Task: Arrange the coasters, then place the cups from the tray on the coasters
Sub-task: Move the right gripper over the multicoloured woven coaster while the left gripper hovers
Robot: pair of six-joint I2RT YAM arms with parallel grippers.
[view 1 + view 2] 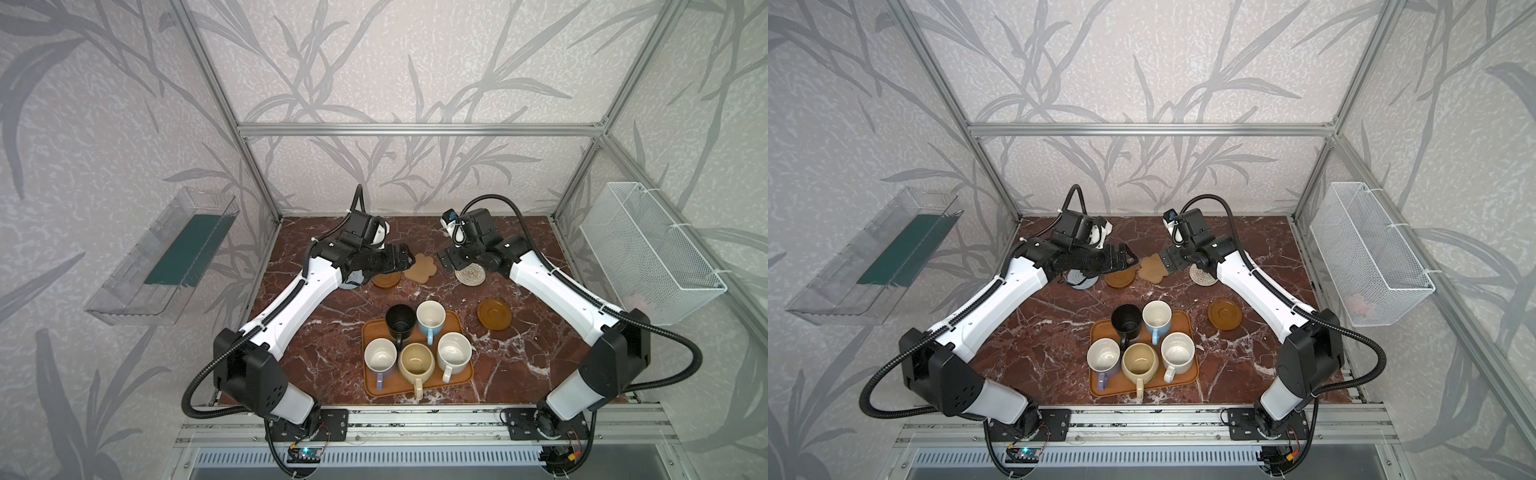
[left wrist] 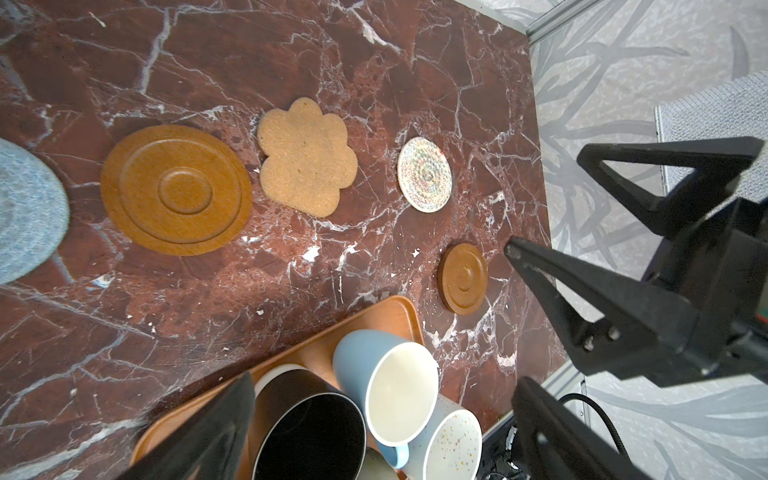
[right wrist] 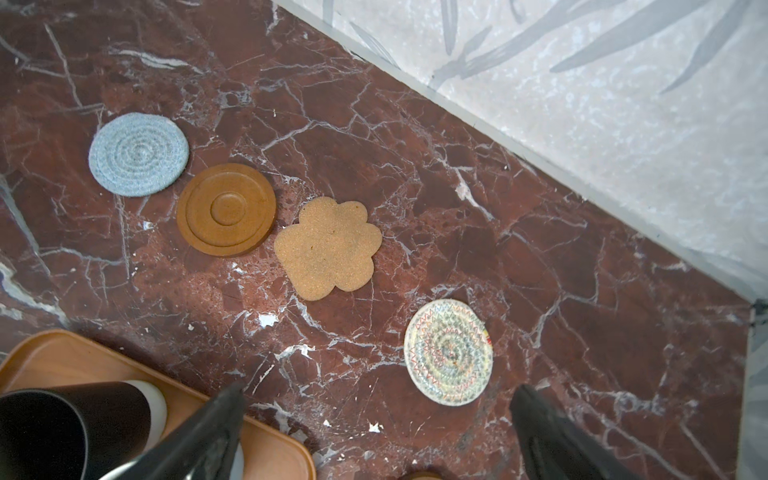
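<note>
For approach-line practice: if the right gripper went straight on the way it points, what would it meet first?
The right gripper probably meets bare marble tabletop, between the cream woven coaster and flower-shaped coaster; depth is unclear.

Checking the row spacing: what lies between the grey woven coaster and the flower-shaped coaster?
A brown wooden disc lies between them, shown clearly in the right wrist view.
</note>
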